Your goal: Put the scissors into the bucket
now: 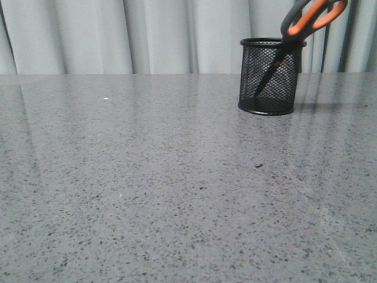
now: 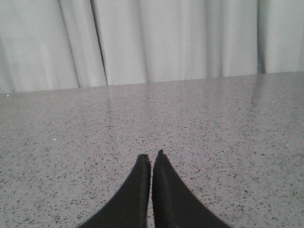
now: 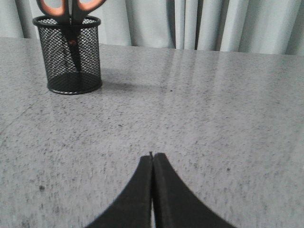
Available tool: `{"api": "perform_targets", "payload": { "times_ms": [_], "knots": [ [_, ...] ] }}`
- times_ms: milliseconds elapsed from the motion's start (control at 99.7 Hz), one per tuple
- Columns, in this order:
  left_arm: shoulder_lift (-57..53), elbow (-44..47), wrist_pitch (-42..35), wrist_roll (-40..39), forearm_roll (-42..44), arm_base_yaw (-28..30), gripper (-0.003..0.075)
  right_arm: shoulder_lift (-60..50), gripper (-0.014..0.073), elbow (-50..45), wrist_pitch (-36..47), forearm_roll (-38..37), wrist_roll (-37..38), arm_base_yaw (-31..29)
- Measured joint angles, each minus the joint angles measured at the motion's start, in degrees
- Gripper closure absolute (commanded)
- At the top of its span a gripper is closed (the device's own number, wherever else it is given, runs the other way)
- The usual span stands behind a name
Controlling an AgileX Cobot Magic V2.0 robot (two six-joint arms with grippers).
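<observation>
Scissors (image 1: 306, 22) are standing in the bucket (image 1: 268, 76), blades down inside the mesh and leaning, the orange-lined handles sticking out above the rim and tilting to the right in the front view. The bucket is sitting upright on the grey speckled table (image 1: 147, 188), near the curtain (image 1: 118, 35) behind it. Both hands are hovering over bare table well apart from the bucket: the left hand (image 2: 151, 159) is pressed shut on nothing, and the right hand (image 3: 152, 156) likewise.

Both the left gripper (image 2: 151, 159) and right gripper (image 3: 152, 156) have plain black fingers (matte, unmarked) tapering to points.
</observation>
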State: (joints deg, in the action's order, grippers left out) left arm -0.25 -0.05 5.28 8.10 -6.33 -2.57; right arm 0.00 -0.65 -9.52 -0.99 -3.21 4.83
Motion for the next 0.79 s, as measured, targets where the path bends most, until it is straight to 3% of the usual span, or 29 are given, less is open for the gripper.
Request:
{"api": "perform_targets", "payload": {
  "times_ms": [792],
  "knots": [
    [0.0,0.0,0.11,0.0,0.0,0.0,0.0741,-0.44,0.0662,0.0,-2.64,-2.14,2.49,-0.6]
  ]
}}
